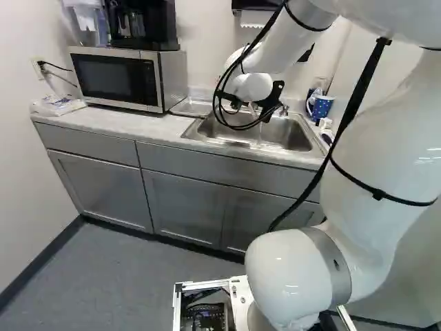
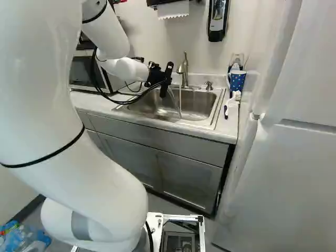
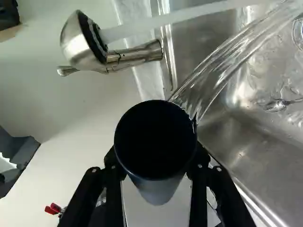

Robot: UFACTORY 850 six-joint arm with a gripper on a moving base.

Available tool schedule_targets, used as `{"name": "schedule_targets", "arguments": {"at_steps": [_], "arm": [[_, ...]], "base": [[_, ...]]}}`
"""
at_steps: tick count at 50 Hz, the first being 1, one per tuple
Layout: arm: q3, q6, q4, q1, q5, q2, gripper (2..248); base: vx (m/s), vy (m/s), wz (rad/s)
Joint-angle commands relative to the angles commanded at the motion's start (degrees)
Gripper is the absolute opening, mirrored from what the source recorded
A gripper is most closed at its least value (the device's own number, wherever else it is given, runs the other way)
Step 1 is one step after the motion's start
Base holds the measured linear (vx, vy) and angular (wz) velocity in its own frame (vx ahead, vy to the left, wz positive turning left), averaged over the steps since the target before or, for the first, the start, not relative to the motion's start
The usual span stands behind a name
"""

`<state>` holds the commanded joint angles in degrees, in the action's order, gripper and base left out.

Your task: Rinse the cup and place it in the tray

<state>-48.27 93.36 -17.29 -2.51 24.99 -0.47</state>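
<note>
My gripper (image 2: 166,80) hangs over the sink in the right base view; the cup is hard to tell from it there. In the wrist view the gripper (image 3: 156,177) is shut on a cup (image 3: 158,189) with a dark inside, a finger on either side. Clear water (image 3: 208,80) pours over the cup's rim into the sink (image 3: 251,151). The faucet (image 3: 132,56) runs in a separate stream beside the cup. A shallow metal surface (image 1: 191,107) lies between microwave and sink; I cannot tell whether it is the tray.
A microwave (image 1: 117,77) with a coffee maker on top stands left of the sink. Right of the sink are a blue dotted mug (image 2: 237,80) and a white brush (image 2: 232,101). A metal utensil (image 3: 279,104) lies in the sink. A white door-like panel (image 2: 294,168) rises at the right.
</note>
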Motion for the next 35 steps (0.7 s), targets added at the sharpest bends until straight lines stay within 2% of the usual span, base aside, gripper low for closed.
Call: {"name": "schedule_targets", "arguments": {"at_steps": [35], "arm": [[0.00,0.00,0.00,0.00,0.00,0.00,126]], "base": [[0.000,0.000,0.000]]}}
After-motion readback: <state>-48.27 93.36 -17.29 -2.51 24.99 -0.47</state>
